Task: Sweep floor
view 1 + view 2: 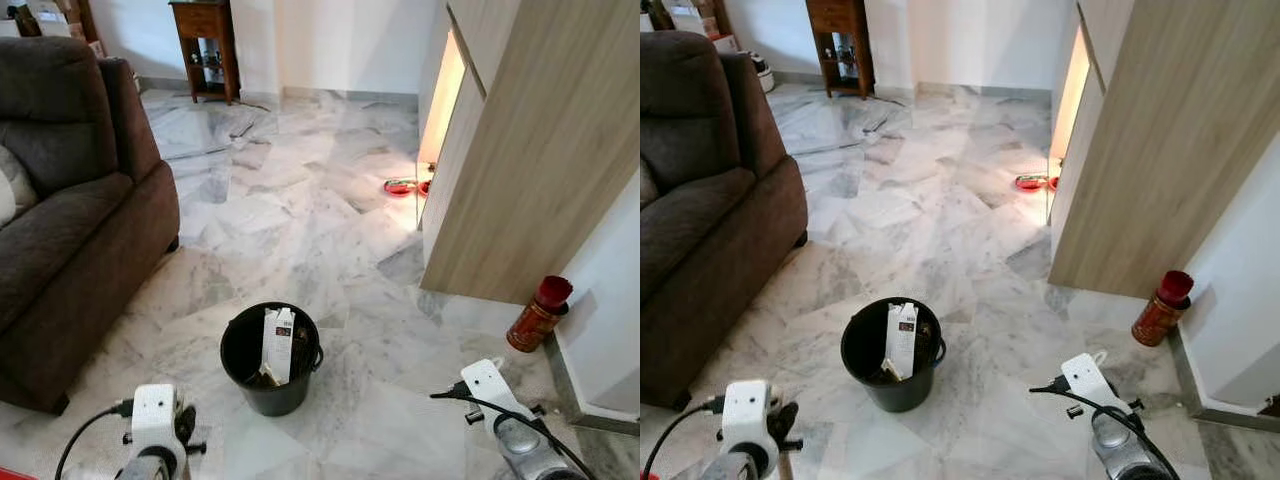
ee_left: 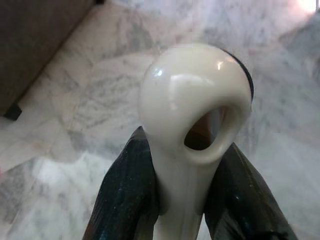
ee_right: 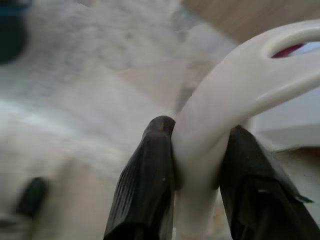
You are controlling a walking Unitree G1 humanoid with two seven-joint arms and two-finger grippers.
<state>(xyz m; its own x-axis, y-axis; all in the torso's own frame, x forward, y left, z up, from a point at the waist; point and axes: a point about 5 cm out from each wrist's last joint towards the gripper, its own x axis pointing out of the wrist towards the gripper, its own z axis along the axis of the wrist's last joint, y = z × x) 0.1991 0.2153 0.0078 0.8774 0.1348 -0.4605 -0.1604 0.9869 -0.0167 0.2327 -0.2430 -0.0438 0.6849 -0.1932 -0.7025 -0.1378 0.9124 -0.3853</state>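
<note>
My left gripper [image 2: 184, 146] is shut on a glossy cream plastic handle [image 2: 190, 90] that ends in a hanging loop, with marble floor behind it. My right gripper [image 3: 200, 127] is shut on a second cream looped handle [image 3: 240, 75]. What either handle belongs to is hidden. In the head views my left arm [image 1: 155, 420] and right arm [image 1: 495, 395] sit low at the bottom corners. A black bucket [image 1: 270, 358] stands on the floor between and just ahead of them, holding an upright white carton [image 1: 278, 343].
A brown sofa [image 1: 70, 220] stands along the left. A tall wooden cabinet [image 1: 530, 150] stands on the right, with red bowls [image 1: 400, 187] at its lit base. A red can [image 1: 538, 313] stands by the right wall. A dark wooden side table [image 1: 205, 45] is far back.
</note>
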